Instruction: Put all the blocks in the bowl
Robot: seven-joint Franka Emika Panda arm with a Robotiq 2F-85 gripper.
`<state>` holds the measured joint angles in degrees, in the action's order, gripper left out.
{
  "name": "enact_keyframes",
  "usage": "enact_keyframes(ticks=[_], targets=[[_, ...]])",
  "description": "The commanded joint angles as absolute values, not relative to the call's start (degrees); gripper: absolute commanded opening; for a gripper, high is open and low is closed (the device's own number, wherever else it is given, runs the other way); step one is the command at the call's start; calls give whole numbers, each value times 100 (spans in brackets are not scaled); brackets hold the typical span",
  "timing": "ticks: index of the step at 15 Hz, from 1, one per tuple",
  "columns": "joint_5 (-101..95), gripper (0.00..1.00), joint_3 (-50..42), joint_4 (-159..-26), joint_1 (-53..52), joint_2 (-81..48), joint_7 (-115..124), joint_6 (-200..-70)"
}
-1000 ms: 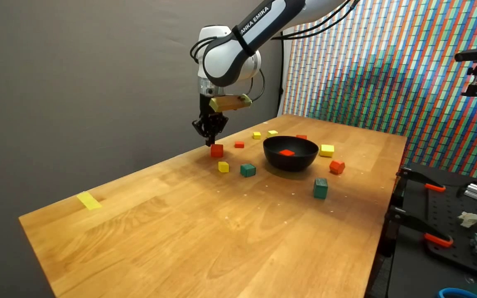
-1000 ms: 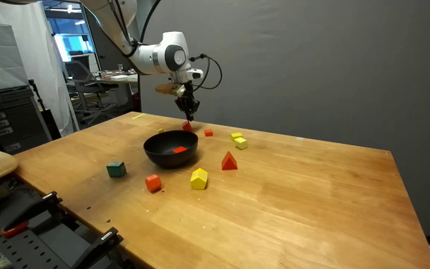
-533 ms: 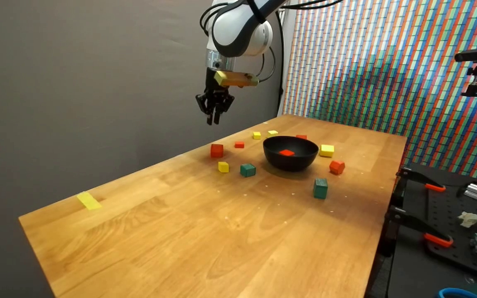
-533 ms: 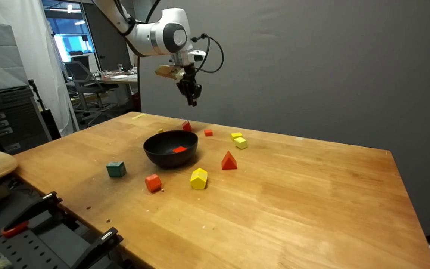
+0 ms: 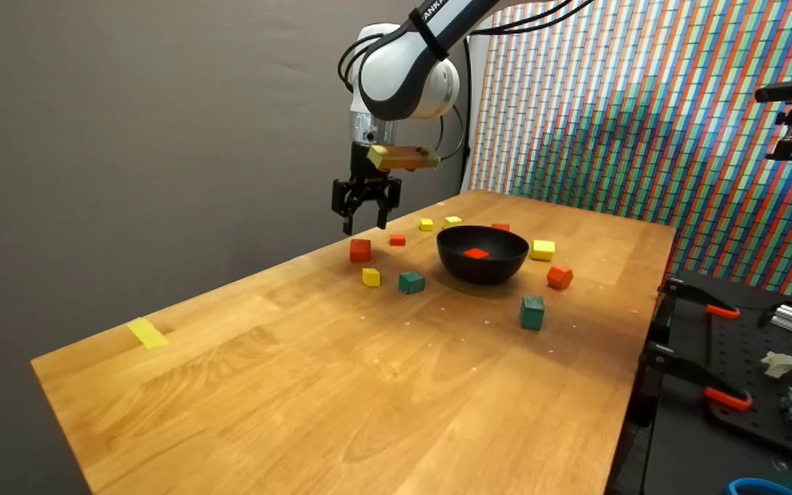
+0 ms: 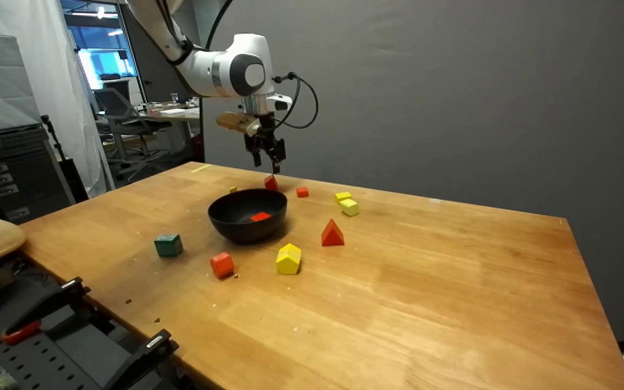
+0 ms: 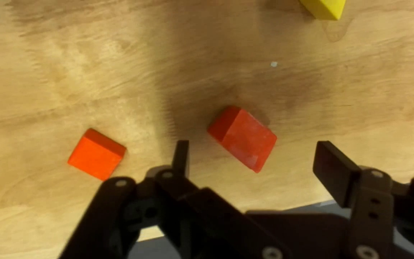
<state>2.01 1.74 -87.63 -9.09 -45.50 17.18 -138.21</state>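
A boxy dull-red block (image 7: pixel 244 139) lies on the pale wooden tabletop (image 5: pixel 341 385), near its far edge, and I take it for painted wood: light, stiff, hard to harm by squeezing. Its flat faces look smooth and a little scuffed, so a hold on the corners could slip or spin it. The wrist view shows it lying askew to the black two-fingered gripper (image 7: pixel 253 153); better, I think, to turn the wrist until the fingers meet two opposite flat sides, then pinch low.

The gripper hangs above the block, fingers spread wide, holding nothing; I'd guess this one is next to be picked.

In an exterior view, a smaller orange-red block (image 5: pixel 397 240) sits just right of the dull-red block and slightly farther, a small yellow block (image 5: pixel 370 278) lies nearer, and a dark green block (image 5: pixel 412 283) rests right of that, toward the glossy round black bowl (image 5: pixel 484 273). One flat-looking red block (image 5: pixel 476 254) is inside the bowl. More blocks (image 6: pixel 288 260), yellow, red and green, lie scattered around it.
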Motion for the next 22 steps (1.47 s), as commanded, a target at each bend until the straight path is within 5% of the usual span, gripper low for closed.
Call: enact_keyframes(ticks=[1,12,13,15,20,22], targets=[[316,100,179,-8876,-834,-4564,1581,-14009],[619,97,306,-8293,-802,-5114,1662,-14082],[612,74,292,-8262,-819,-5134,1682,-13990],[561,71,236,-8282,-863,-5132,1719,-13987],[581,31,216,-8310,-877,-5129,1795,-14028],[545,31,206,-8427,-897,-5000,1772,-14061]])
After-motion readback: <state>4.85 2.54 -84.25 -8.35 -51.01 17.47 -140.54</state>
